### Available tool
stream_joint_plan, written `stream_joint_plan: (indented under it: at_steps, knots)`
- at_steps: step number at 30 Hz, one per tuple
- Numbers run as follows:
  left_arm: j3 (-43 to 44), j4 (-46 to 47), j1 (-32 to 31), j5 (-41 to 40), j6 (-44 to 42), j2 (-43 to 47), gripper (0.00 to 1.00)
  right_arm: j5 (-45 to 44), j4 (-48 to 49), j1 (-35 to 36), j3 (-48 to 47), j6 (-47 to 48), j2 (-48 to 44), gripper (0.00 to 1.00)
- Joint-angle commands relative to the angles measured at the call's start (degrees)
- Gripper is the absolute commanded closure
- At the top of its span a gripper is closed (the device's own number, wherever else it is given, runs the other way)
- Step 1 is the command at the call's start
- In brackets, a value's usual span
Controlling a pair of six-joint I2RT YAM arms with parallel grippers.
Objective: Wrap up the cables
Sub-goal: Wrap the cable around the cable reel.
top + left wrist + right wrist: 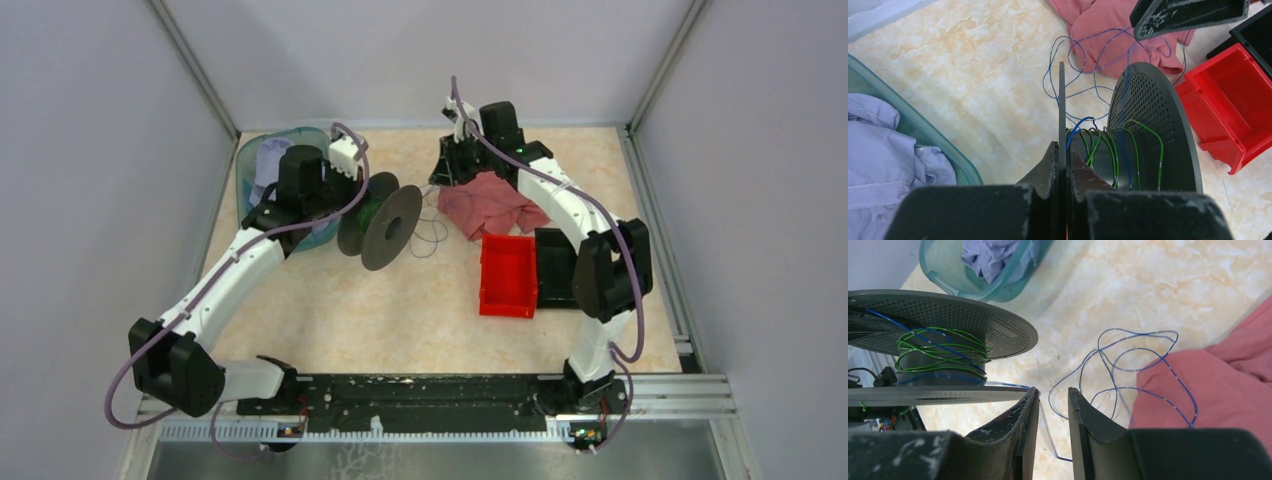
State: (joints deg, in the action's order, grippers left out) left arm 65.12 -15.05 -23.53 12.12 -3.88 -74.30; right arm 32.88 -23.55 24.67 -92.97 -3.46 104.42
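Observation:
The cables (pixel 1128 365) are thin blue wire lying in loose loops on the table and partly over a pink cloth (pixel 1228 380); they also show as cable loops (pixel 1083 65) and as dark loops (pixel 430 228). Green and blue wire is wound round the hub of a black spool (pixel 943 330). My left gripper (pixel 1062 147) is shut on the thin edge of the spool's near flange (pixel 1062 100), holding the spool (pixel 385 225) upright. My right gripper (pixel 1053 390) is open just right of the spool; one strand of wire runs loosely through its gap, ungripped.
A teal basket (pixel 262 165) holding lilac cloth stands behind the left arm. A red bin (pixel 508 275) and a black bin (pixel 555 262) sit in front of the pink cloth (pixel 490 205). Grey walls close in on both sides.

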Motion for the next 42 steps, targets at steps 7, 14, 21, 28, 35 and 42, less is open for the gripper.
stream_joint_plan:
  at_steps: [7,14,21,28,35,42]
  knots:
    - [3.7,-2.0,3.8,5.8,-3.7,5.0,1.00,7.9,6.7,-4.5,0.9,1.3,-6.3,0.48]
    - [8.4,-7.5,5.7,10.3,-5.9,6.0,1.00,8.6,9.2,-6.7,4.4,1.7,-8.8,0.35]
    - [15.0,-13.0,5.9,16.2,-7.9,6.1,1.00,5.3,8.6,-7.1,2.7,3.9,-6.3,0.35]
    - [20.7,-13.9,5.9,22.0,-6.5,5.4,1.00,6.2,8.9,-7.2,1.6,8.4,-1.6,0.34]
    - [23.1,-14.4,5.9,23.2,-3.3,5.3,1.00,9.3,8.4,-7.7,3.3,10.9,3.1,0.34]
    - [25.1,-13.9,5.9,25.9,1.2,4.8,1.00,14.7,15.6,-7.6,8.7,7.0,5.7,0.34]
